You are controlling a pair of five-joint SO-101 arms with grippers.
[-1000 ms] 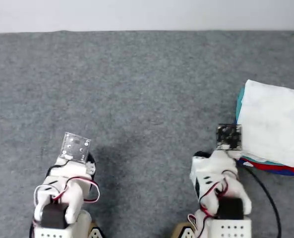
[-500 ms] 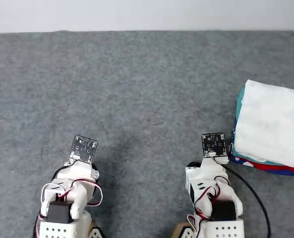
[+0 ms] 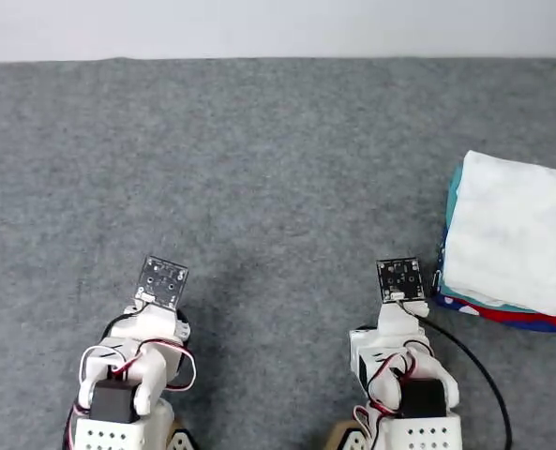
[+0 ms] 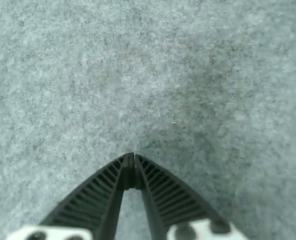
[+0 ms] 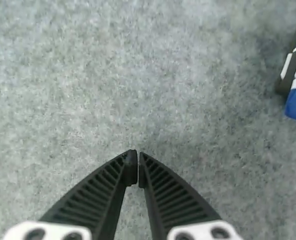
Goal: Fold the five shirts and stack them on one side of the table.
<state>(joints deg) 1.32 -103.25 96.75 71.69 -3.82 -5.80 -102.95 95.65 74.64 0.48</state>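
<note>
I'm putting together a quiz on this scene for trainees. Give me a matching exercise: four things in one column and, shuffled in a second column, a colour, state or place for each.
Things:
1. top shirt
2. table
3. left hand
4. shirt stack

Descriptions:
a. grey
b. shut
c. on the right arm's side of the table
d. white

Pairs: 1-d, 2-a, 3-b, 4-c
</note>
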